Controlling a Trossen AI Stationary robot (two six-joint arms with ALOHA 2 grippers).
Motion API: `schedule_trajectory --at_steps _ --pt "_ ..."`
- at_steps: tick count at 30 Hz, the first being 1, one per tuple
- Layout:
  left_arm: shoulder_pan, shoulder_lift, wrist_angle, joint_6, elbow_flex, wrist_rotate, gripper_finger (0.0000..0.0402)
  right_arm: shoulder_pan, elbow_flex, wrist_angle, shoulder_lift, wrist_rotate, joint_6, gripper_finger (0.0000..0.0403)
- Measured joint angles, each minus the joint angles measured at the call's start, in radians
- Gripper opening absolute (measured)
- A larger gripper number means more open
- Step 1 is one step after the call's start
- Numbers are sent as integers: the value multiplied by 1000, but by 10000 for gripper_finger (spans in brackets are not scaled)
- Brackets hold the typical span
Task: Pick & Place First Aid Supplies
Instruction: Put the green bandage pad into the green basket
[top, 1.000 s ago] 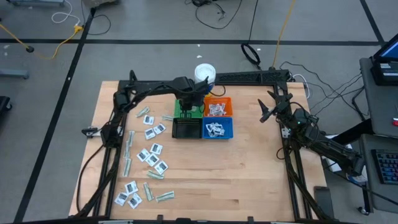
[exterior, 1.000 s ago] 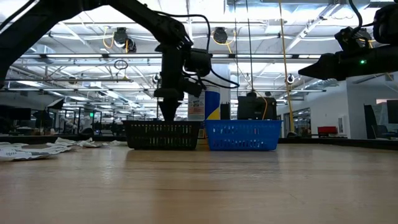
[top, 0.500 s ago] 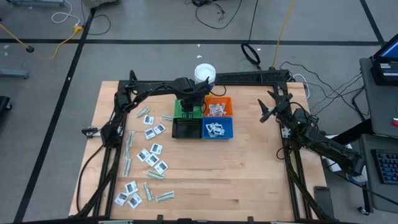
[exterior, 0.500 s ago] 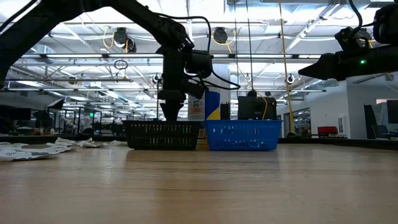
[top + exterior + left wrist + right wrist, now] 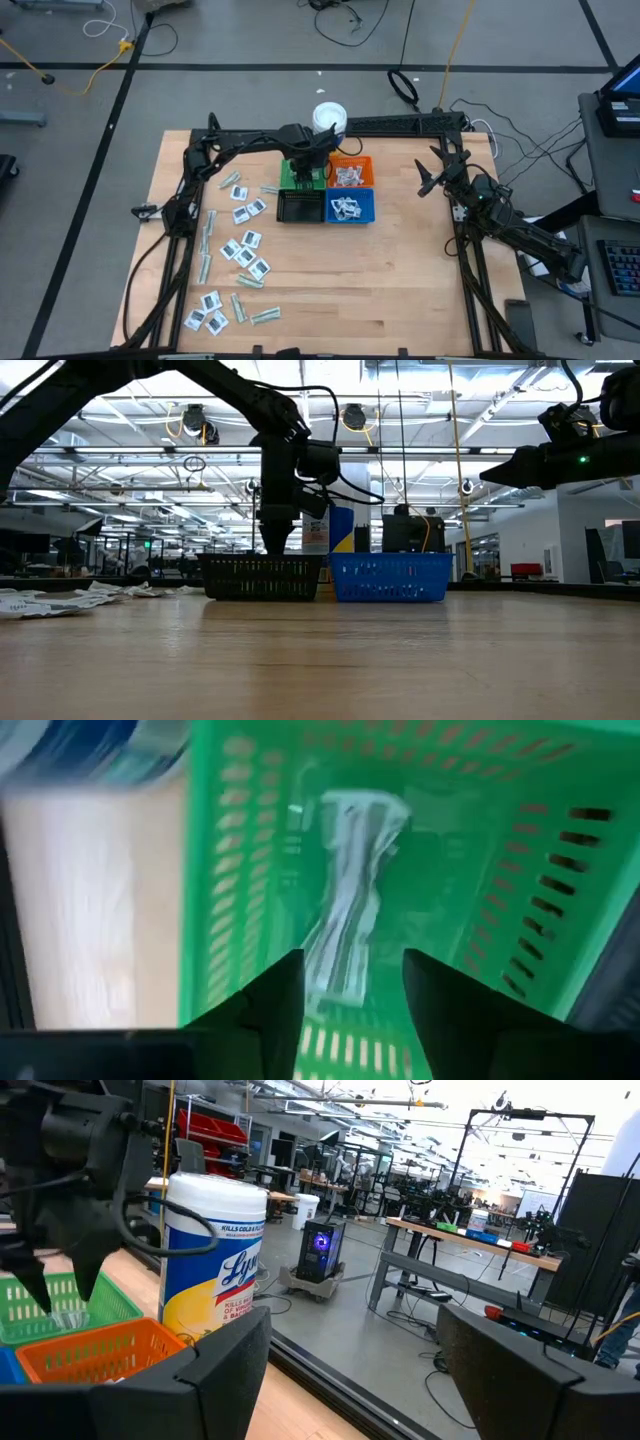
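My left gripper [image 5: 352,965] points down into the green bin [image 5: 288,176]. Its fingers stand apart. A slim pale-green strip [image 5: 352,870] shows below them inside the bin, narrower than the gap and blurred; whether it touches a finger I cannot tell. The right wrist view shows the same gripper [image 5: 45,1290] over the green bin [image 5: 100,1305]. Many white sachets and pale-green strips [image 5: 238,250] lie flat on the table's left half. My right gripper [image 5: 428,178] waits open above the table's right side, holding nothing.
The orange bin [image 5: 350,173] and the blue bin [image 5: 350,207] hold white packets; the black bin [image 5: 300,207] stands in front of the green one. A white tub with a blue label [image 5: 329,118] stands behind the bins. Bare wood lies near and right.
My left gripper has stayed above the green bin and has rolled a little about its downward line.
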Motion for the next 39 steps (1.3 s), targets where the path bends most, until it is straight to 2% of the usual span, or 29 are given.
schedule_trajectory --at_steps 5,12,26,33,39 --pt "31 -35 -45 -208 0 0 192 0 0 0 0 0 0 279" --pt "68 -78 -78 -420 0 1 187 0 0 1 0 0 0 279" --pt "46 -87 -95 -288 0 1 204 0 0 0 0 0 0 279" --pt "21 -104 -193 -363 1 34 191 0 0 0 0 0 0 279" --pt "1 -162 -183 -384 -70 59 181 0 0 2 0 0 0 279"
